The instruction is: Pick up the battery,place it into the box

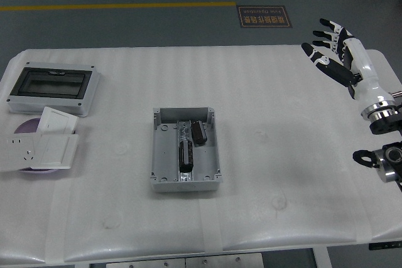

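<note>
The right hand (336,51) hangs above the bench's (282,155) far right corner, fingers spread and holding nothing — released, well apart from the box (185,150). The open grey box sits near the middle of the bench, and a battery (199,132) lies inside it, tilted in the upper part of the interior, just beside a second dark cylinder (186,155) lying lengthwise along the centre. At the far left rests a dark-windowed enclosure (52,87), with white switch plates (43,145) stacked below it — over a purple disc.
</note>
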Action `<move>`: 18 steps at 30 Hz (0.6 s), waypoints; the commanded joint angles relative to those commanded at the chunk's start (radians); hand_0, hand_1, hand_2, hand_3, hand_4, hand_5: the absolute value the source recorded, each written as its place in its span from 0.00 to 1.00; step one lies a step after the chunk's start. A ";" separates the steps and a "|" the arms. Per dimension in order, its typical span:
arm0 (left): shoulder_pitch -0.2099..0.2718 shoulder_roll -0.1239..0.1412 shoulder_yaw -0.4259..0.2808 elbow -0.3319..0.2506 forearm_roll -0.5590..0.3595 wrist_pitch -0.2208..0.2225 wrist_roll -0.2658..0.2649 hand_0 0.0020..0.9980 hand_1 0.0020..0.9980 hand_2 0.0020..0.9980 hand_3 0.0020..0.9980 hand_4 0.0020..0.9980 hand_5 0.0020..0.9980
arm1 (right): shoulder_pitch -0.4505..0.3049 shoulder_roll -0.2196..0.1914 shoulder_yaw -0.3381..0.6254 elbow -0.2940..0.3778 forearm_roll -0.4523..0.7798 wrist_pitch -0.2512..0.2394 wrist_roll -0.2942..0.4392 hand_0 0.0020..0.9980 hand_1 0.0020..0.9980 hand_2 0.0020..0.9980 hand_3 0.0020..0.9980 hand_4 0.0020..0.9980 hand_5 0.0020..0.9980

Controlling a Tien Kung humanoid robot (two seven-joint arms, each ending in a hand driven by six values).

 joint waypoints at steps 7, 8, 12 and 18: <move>-0.014 0.008 0.004 0.000 0.029 -0.001 -0.011 0.65 0.61 0.52 0.58 0.46 0.00 | -0.025 -0.005 0.035 -0.006 0.048 -0.002 0.018 0.87 0.71 0.77 0.86 0.91 0.56; -0.016 0.008 0.004 0.000 0.043 -0.001 -0.016 0.65 0.61 0.52 0.58 0.47 0.00 | -0.028 -0.005 0.038 -0.009 0.057 -0.002 0.019 0.86 0.71 0.77 0.85 0.91 0.56; -0.022 0.011 0.004 0.000 0.081 0.002 -0.032 0.65 0.61 0.52 0.58 0.47 0.00 | -0.038 0.001 0.041 -0.025 0.075 0.007 0.015 0.86 0.71 0.77 0.85 0.91 0.56; -0.021 0.016 -0.006 0.000 0.105 0.001 -0.037 0.65 0.61 0.52 0.58 0.48 0.01 | -0.048 0.012 0.050 -0.030 0.070 0.010 0.011 0.85 0.70 0.77 0.84 0.91 0.56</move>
